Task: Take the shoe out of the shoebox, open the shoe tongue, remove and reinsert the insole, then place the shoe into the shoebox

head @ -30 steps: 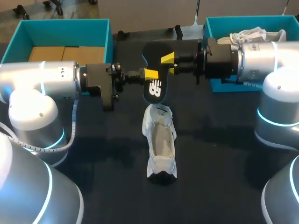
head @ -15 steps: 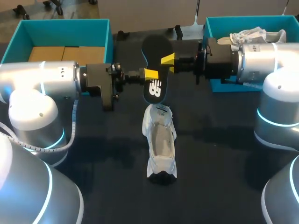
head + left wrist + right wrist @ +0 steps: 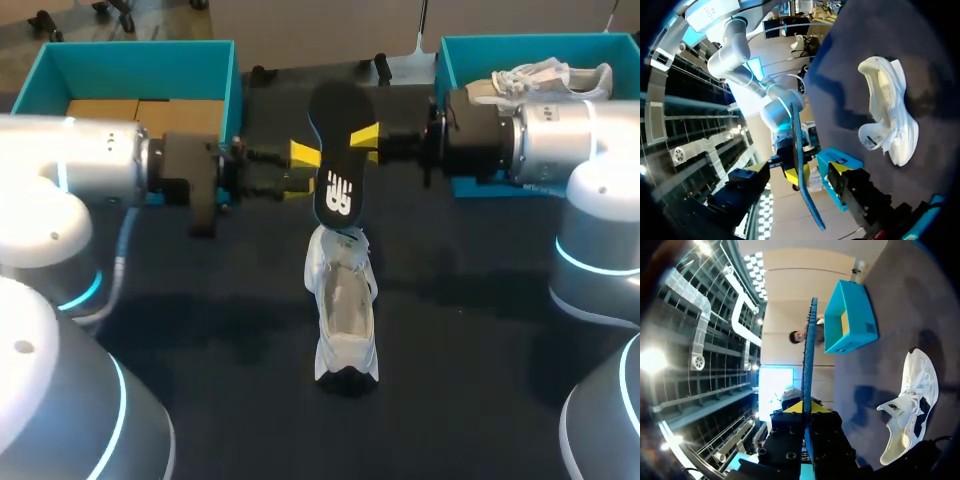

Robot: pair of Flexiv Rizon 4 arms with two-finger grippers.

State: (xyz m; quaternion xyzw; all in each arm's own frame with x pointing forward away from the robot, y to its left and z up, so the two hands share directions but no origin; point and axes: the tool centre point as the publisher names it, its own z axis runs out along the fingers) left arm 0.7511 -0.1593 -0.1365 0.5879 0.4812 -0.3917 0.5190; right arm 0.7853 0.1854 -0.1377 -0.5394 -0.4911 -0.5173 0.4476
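Observation:
A black insole (image 3: pixel 337 165) is held flat above the table, my right gripper (image 3: pixel 362 140) shut on its far half. In the right wrist view the insole (image 3: pixel 809 360) is clamped between that gripper's (image 3: pixel 808 416) fingers. My left gripper (image 3: pixel 300 165) is open just left of the insole. Seen from the left wrist, the insole (image 3: pixel 800 170) passes between the spread fingers of that gripper (image 3: pixel 800 169) without touching them. The white shoe (image 3: pixel 343 300) lies on the dark table below the insole, tongue folded out, also visible from both wrists (image 3: pixel 890 115) (image 3: pixel 910 405).
A teal shoebox (image 3: pixel 140 46) with brown cardboard inside stands at the back left. A second teal box (image 3: pixel 520 40) at the back right holds another white shoe (image 3: pixel 550 78). Both arms stretch across the table's back half.
My left gripper has opened, let go of the insole and drawn back to the left. The right gripper keeps the insole, which has shifted slightly right.

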